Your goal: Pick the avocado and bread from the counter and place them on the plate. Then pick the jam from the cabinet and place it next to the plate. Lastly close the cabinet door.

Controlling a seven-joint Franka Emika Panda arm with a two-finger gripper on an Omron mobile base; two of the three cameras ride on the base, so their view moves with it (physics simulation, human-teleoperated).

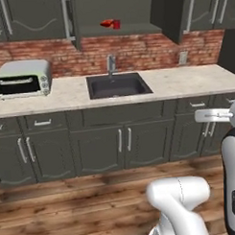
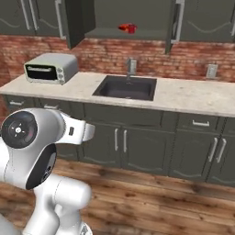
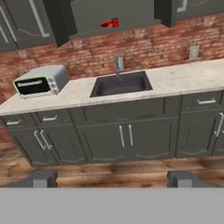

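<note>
Red jam (image 1: 111,24) sits on the shelf of the open cabinet (image 1: 120,9) at top centre, above the sink (image 1: 118,85) in the beige counter (image 1: 185,81). A toaster oven (image 1: 23,78) stands at left. The gripper (image 3: 113,178) has its 2 fingertips (image 3: 43,178) wide apart, holding nothing.

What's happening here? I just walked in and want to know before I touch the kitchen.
The robot arm stands back on the wooden floor, facing the counter, and handles nothing: its gripper is open and empty. Above the sink the cabinet is open, with the red jam on its shelf. A toaster oven sits on the counter's left end. The jam has not been taken out, and the cabinet door is not yet closed.
</note>
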